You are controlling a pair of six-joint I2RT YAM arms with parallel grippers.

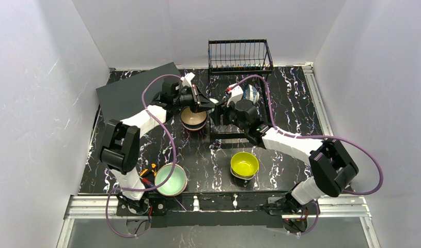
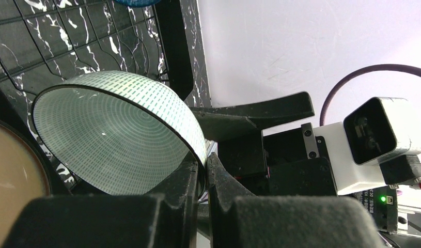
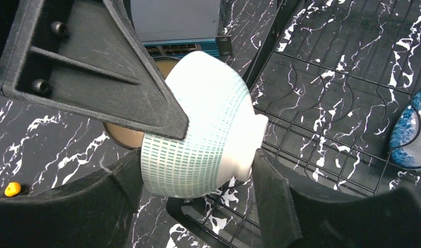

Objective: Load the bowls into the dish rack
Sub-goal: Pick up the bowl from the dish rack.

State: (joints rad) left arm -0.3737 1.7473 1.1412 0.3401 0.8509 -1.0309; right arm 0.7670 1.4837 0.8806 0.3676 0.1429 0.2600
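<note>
Right up at the lens, the left gripper [image 2: 204, 168] has its jaws pinched shut on the rim of the white bowl with green dashes [image 2: 115, 139], and the bowl hangs tipped on its side. The right gripper [image 3: 198, 157] is there too, jaws spread wide. One finger lies along the bowl's wall and the other at its foot, both so close that I cannot tell whether they press or only flank it. Below the bowl runs the left edge of the dish rack [image 3: 327, 88], its flat wire base, and a blue bowl [image 3: 412, 132] sits on those wires off to the right. Just left of the base, under the left gripper, a beige bowl [image 1: 193, 118] tops a small stack. Nearer the arm bases, a mint-green bowl [image 1: 171, 179] sits on the left and a yellow bowl [image 1: 244, 164] on the right, well apart on the black marbled table [image 1: 293, 106]. The upright wire basket [image 1: 239, 56] stands at the far edge, and a dark grey flat box [image 1: 133, 90] lies at the far left.
</note>
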